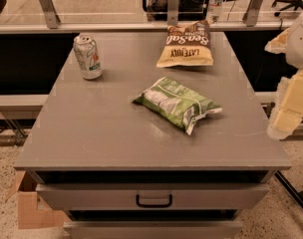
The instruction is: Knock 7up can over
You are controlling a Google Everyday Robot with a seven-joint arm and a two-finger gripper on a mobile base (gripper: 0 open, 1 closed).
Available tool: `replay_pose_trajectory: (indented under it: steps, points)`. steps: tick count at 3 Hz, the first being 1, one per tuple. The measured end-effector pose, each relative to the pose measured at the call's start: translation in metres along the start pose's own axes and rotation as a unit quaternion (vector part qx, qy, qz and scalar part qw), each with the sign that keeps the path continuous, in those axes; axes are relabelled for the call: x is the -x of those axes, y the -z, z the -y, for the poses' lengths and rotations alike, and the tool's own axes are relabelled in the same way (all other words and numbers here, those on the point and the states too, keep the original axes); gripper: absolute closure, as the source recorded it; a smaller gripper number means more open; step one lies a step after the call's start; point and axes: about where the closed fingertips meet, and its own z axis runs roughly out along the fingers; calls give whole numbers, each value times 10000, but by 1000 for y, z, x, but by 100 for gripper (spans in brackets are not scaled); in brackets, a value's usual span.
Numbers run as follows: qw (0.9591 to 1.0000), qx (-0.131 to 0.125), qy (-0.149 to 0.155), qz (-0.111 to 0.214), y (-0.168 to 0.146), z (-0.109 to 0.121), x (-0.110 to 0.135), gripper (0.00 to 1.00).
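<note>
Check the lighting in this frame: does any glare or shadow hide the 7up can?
Camera view: dim, warm light with a yellowish cast; the 7up can stands upright at the far left of the table, not hidden by shadow or glare. Camera view: the green crisp bag throws only a soft shadow. Camera view: the gripper shows pale at the right edge, beside the table.

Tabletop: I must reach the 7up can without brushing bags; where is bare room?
Bare: the front strip below the green bag, and the left side between it and the 7up can. Crowded: back-right, around the yellow bag. The gripper hangs right of the table.
</note>
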Motion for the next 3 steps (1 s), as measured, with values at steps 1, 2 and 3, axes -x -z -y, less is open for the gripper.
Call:
replay_pose_trajectory:
  steps: [1, 2, 3]
  points:
    - [10000, -1, 0, 0, 0, 0, 0, 0]
    - [10000, -30, 7, 88, 0, 1, 6, 0]
    - [9950, 15, -76, 1000, -14, 15, 34, 0]
